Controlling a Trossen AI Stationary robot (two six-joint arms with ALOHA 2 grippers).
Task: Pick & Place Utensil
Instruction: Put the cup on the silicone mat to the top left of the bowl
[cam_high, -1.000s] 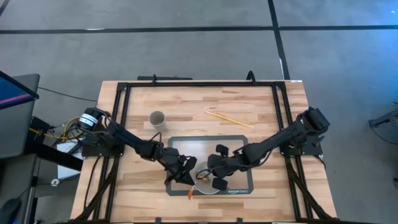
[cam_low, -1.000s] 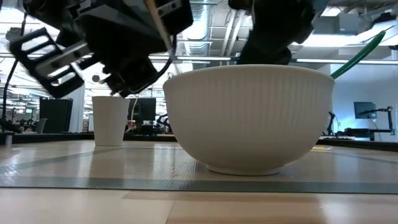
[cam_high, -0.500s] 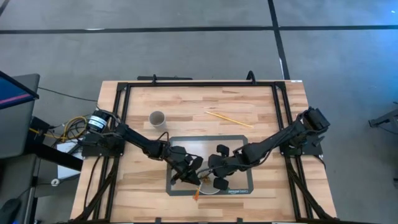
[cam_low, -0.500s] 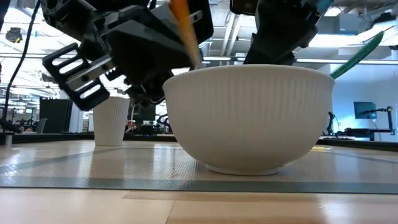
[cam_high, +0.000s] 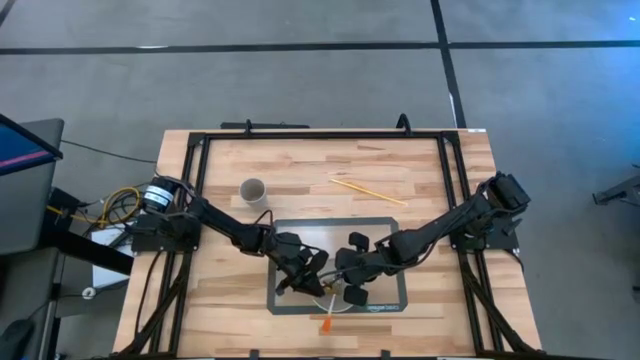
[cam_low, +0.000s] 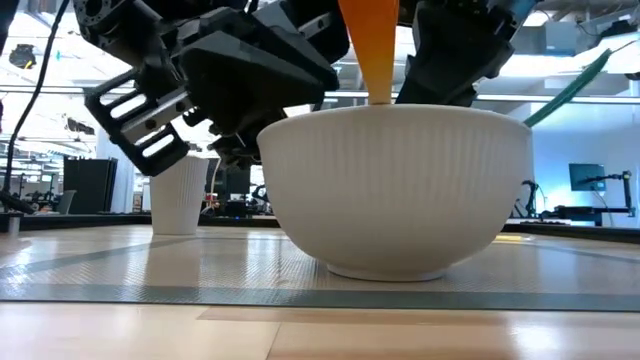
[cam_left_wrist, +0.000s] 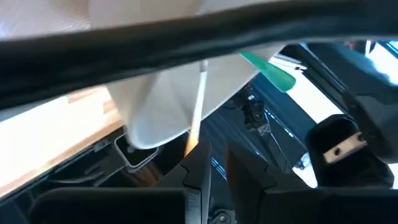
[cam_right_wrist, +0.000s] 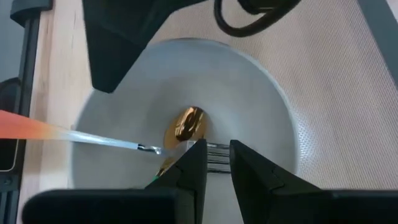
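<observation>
Inspection of the high view, read from the table's left side to its right. The left gripper (cam_high: 300, 272) sits over the 9 o'clock rim of the white ribbed bowl (cam_low: 395, 190), which stands on the grey mat (cam_high: 290, 232); its fingers are slightly spread. An orange-handled utensil (cam_high: 325, 320) lies across the bowl: its metal working end rests in the basin beside a gold spoon bowl (cam_right_wrist: 188, 123), and its orange handle overhangs the rim at about 6 o'clock, toward the table's front edge. Its long axis therefore runs roughly 12 to 6. In the low view the handle rises steeply above the rim. The right gripper (cam_right_wrist: 216, 163) hangs directly above the basin, fingers slightly spread with nothing between them. A green-handled utensil (cam_low: 570, 88) leans out over the bowl's rim. Judgement: the right gripper is nearer the utensil heads; the left is nearer the orange handle. A paper cup (cam_high: 253, 190) and chopsticks (cam_high: 368, 190) stand well apart at about 11 and 1 o'clock.
</observation>
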